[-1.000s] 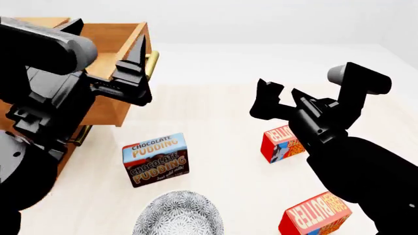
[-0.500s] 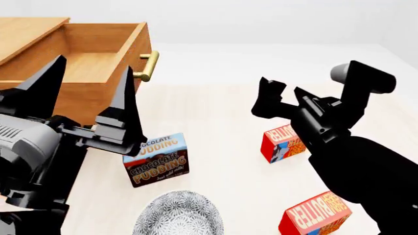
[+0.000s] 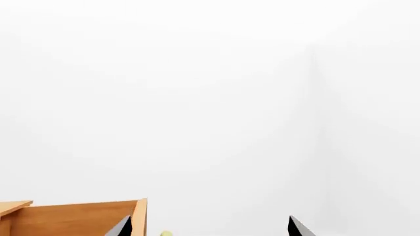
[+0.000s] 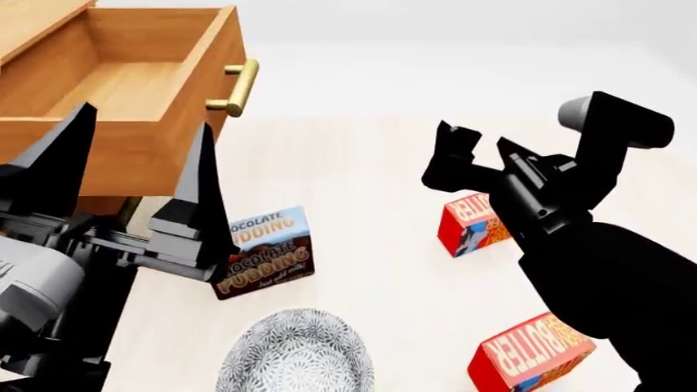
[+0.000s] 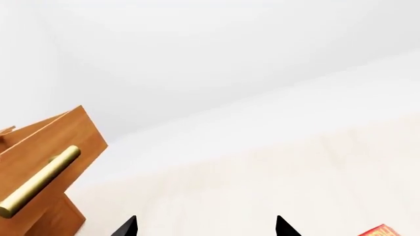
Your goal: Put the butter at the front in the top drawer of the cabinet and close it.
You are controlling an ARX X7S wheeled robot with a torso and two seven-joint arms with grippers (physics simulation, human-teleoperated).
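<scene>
Two red butter cartons lie on the pale table: the front one [image 4: 534,353] near the bottom edge of the head view, the other [image 4: 466,222] farther back, partly behind my right arm. A corner of a carton [image 5: 382,231] shows in the right wrist view. The top drawer [image 4: 130,82] of the cabinet [image 4: 28,20] stands pulled out, with its brass handle [image 4: 234,86] facing right. My left gripper [image 4: 136,159] is open and empty in front of the drawer. My right gripper [image 4: 479,140] hangs open above the farther carton. In both wrist views, left [image 3: 208,231] and right [image 5: 205,230], the fingertips stand wide apart.
A brown-and-blue Chocolate Pudding box [image 4: 261,253] stands just right of my left gripper. A patterned grey bowl [image 4: 294,358] sits at the front of the table. The drawer's wooden side [image 3: 72,219] and its handle [image 5: 39,184] show in the wrist views.
My left arm has pulled back from the drawer's handle and dropped lower, fingers pointing up. The head view has shifted, so the drawer sits higher in it. The right arm has barely moved.
</scene>
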